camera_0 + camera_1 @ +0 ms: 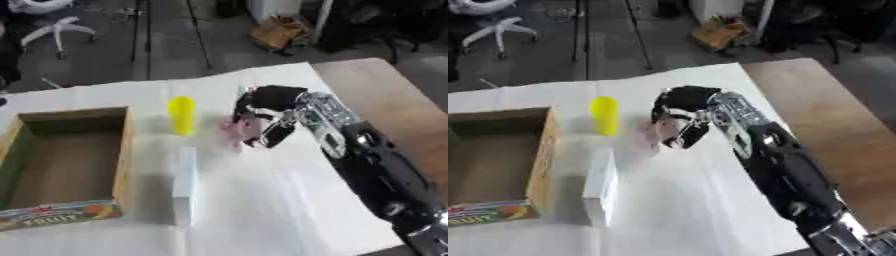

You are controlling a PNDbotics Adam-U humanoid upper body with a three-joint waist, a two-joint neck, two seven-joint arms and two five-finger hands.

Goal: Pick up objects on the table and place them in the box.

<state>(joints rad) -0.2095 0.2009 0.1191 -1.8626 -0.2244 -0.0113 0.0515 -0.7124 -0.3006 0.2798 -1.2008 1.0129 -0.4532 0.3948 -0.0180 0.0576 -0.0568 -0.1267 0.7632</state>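
An open cardboard box [124, 150] with a fruit-print front sits at the left of the white-covered table; its inside looks empty. A yellow cylinder-like object [182, 115] stands just right of the box. A white rectangular box [185, 182] lies in front of it. A small pink object [234, 132] is held up over the table. My right hand [267, 107] reaches in from the lower right and grips and carries the pink object, fingers curled down around it. My left hand shows in neither view.
The bare wooden tabletop [385, 95] lies to the right of the white cloth [262, 210]. Beyond the far edge are a floor, an office chair [52, 25] and a brown bag [278, 31].
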